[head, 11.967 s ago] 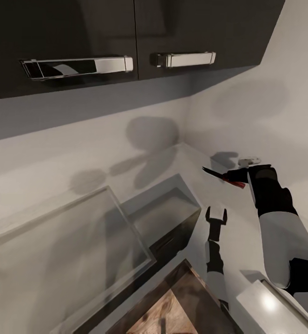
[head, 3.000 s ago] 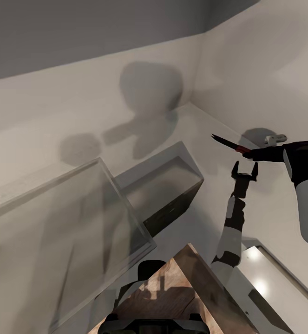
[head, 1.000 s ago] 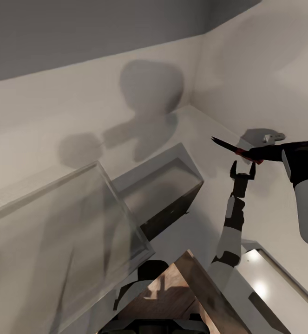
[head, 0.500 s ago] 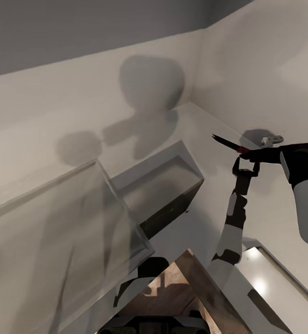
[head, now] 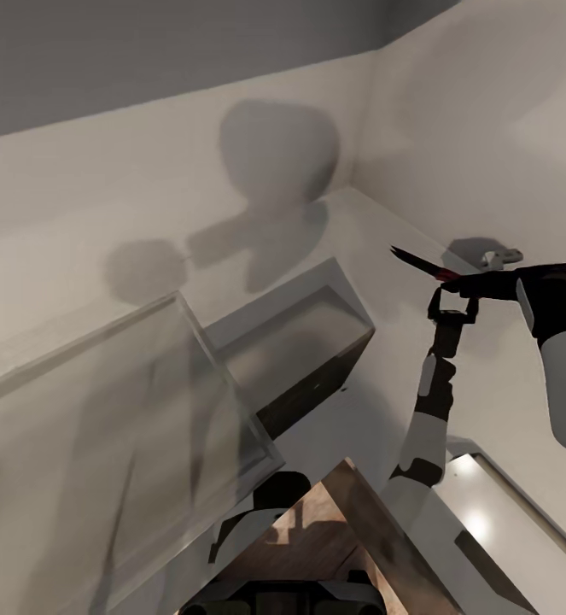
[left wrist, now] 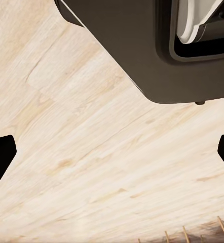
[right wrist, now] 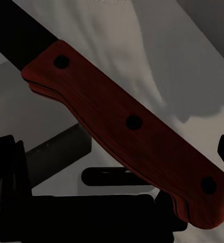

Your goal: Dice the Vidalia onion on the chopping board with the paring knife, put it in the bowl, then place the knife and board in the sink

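step: knife not yet gripped, likely about to grasp it, judged | left gripper: fingers spread, empty, tips over wood floor, away from knife | paring knife: red wood riveted handle, dark blade, above counter's far corner | right gripper: open around handle | next: close right gripper on handle

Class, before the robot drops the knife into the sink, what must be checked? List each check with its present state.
1. Right gripper shut on the knife: not ok; its fingers are still open.
2. Left gripper open: ok.
3. Left gripper apart from the knife handle: ok; it is over the floor, far from it.
4. Knife over the sink: not ok; it shows off to the basin's side.
5. Board already in the sink: not ok.
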### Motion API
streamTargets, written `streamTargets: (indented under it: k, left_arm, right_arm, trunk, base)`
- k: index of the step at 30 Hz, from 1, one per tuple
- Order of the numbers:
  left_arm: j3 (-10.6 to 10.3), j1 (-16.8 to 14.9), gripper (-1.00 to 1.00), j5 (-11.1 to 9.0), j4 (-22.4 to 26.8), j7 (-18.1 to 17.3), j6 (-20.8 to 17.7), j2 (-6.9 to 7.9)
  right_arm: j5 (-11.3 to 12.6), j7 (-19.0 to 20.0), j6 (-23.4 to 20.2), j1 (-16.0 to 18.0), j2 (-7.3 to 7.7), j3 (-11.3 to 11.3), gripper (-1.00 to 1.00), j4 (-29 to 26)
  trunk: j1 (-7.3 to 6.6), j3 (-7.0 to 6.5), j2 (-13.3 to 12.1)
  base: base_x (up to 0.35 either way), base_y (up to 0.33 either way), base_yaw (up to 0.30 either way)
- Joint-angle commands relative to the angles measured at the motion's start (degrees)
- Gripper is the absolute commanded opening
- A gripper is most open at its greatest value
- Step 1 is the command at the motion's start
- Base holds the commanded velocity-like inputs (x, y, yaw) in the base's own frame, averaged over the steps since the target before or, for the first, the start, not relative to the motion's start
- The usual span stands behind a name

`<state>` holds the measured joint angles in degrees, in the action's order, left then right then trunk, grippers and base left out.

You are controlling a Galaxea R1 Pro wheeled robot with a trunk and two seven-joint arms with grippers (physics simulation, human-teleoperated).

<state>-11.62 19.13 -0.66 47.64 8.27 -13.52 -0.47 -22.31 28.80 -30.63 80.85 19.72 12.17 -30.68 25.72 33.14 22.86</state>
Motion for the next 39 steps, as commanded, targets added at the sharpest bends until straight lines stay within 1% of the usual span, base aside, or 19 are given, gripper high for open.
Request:
streamTargets:
  k: [1, 14, 15, 32, 39]
  left_arm:
    - [-0.16, 0.03, 1.00, -0.09, 0.17, 0.35, -0.37, 0.03]
    - [-0.16, 0.03, 1.00, -0.13, 0.17, 0.35, -0.37, 0.03]
    - [-0.16, 0.03, 1.00, -0.13, 0.17, 0.35, -0.37, 0.03]
    - [-0.16, 0.03, 1.00, -0.13, 0.17, 0.35, -0.37, 0.03]
    - [-0.16, 0.03, 1.00, -0.08, 0.16, 0.35, -0.23, 0.03]
  right_arm:
    - [-1.77, 0.47, 0.04, 0.01, -0.03, 0.17, 1.00, 2.19]
    - [-1.86, 0.43, 0.06, 0.01, -0.04, 0.14, 1.00, 2.15]
    - [-1.86, 0.44, 0.07, 0.01, -0.04, 0.14, -1.00, 2.17]
    - [-1.77, 0.33, 0.04, 0.06, -0.34, -0.06, -1.00, 2.20]
    - [-1.77, 0.30, 0.04, 0.10, -0.61, -0.12, -1.00, 2.20]
  trunk:
    - [0.06, 0.08, 0.06]
    - [0.06, 0.09, 0.06]
    - [0.06, 0.09, 0.06]
    - [0.06, 0.08, 0.06]
    - [0.06, -0.37, 0.06]
  base:
    - [0.000, 0.000, 0.000]
    - [0.000, 0.000, 0.000]
    - [0.000, 0.000, 0.000]
    - [0.000, 0.000, 0.000]
    - [0.000, 0.000, 0.000]
